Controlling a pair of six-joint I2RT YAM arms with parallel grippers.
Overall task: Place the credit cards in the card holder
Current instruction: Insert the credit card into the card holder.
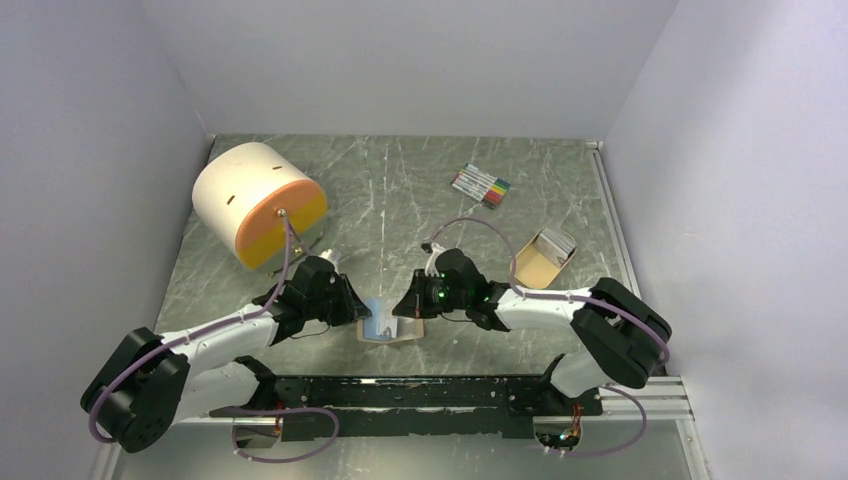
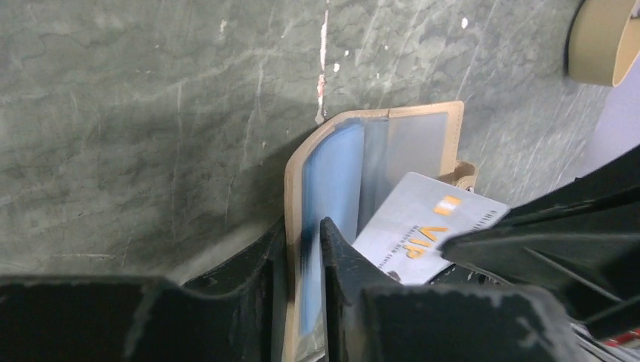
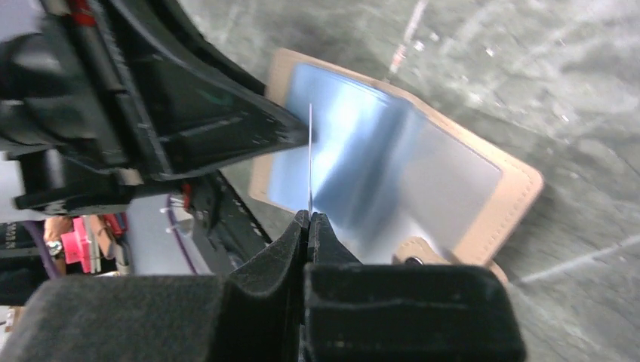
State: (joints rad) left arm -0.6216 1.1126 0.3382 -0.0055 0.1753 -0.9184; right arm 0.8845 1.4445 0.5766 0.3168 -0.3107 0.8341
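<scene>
2 claws share this job: my left claw (image 2: 302, 230) pinches the left cover of the card holder (image 2: 419, 136) so its blue sleeves stand open. My right claw (image 3: 309, 216) is closed on 1 card (image 2: 423, 226), angled toward a sleeve mouth and, I judge, not yet seated. The holder lies open at the near middle of the table (image 1: 400, 200), a scuffed grey-green sheet walled by pale panels (image 1: 90, 150) on 3 sides. Further right, a tan tray (image 1: 528, 268) holds a pale stack (image 1: 556, 241), likely more cards. Pens (image 1: 481, 186) lie beyond, and a white-and-orange drum (image 1: 255, 205) sits far left.
</scene>
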